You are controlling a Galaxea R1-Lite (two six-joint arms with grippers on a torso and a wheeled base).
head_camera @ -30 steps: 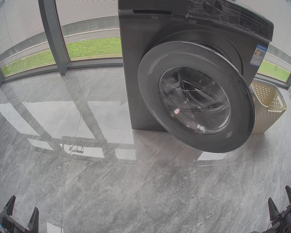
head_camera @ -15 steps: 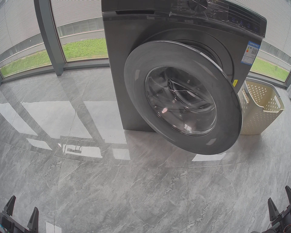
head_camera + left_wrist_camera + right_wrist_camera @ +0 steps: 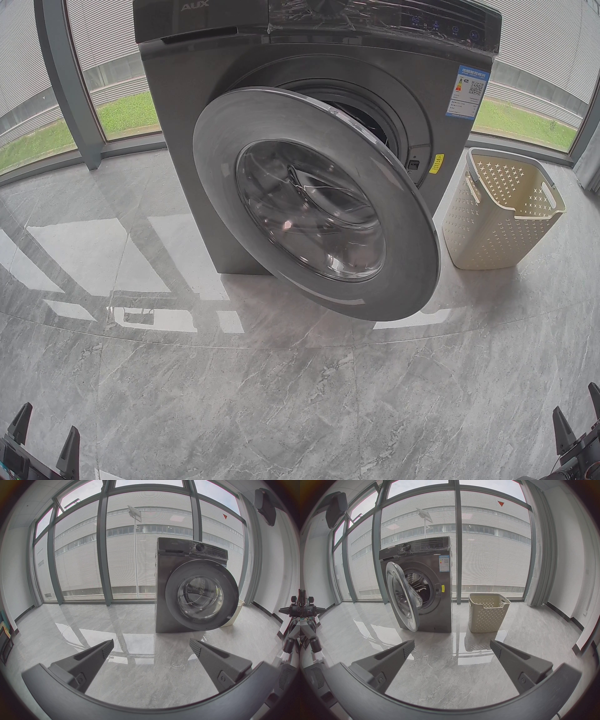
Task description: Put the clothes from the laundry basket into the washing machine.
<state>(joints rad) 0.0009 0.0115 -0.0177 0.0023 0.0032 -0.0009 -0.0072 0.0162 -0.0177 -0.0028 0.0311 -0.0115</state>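
Both claws gaped wide and empty, left gripper (image 3: pixel 49 420) and right gripper (image 3: pixel 575 400) low, well apart from the laundry basket (image 3: pixel 487 240), which stood just beside the washing machine (image 3: pixel 187 125), right of its open door (image 3: pixel 312 206). Basket's depths were hidden; any clothes there would likely be soft, light and limp, best pinched at a bunched fold.

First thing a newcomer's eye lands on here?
The grey washing machine straight ahead, its big round door standing wide open toward the robot. Next, the cream laundry basket on the floor beside the machine, on the robot's right. The left gripper and right gripper are open, holding nothing.
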